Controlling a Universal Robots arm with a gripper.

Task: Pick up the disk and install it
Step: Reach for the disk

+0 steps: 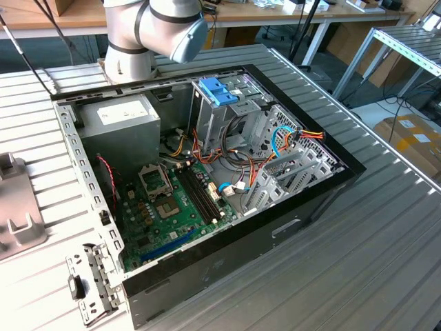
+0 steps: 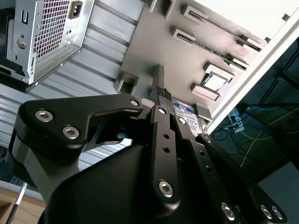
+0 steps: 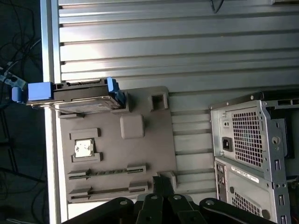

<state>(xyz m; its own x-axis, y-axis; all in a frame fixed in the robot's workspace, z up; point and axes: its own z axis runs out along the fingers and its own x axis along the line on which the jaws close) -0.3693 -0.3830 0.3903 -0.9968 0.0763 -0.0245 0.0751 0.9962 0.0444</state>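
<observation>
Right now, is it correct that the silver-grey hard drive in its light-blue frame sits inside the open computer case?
No; the first wrist view shows the silver-grey hard drive in its light-blue frame resting on the grey moulded tray instead.

Bright, even light in the exterior view; the table (image 1: 41,110) shines palest at nine o'clock from the computer case (image 1: 227,276), its inside shadowed. In the second wrist view a grey plate (image 2: 140,42) glares white beyond the dark gripper (image 2: 160,91).

Ribbed alu. table (image 1: 386,241), wood bench (image 1: 41,19) behind
</observation>
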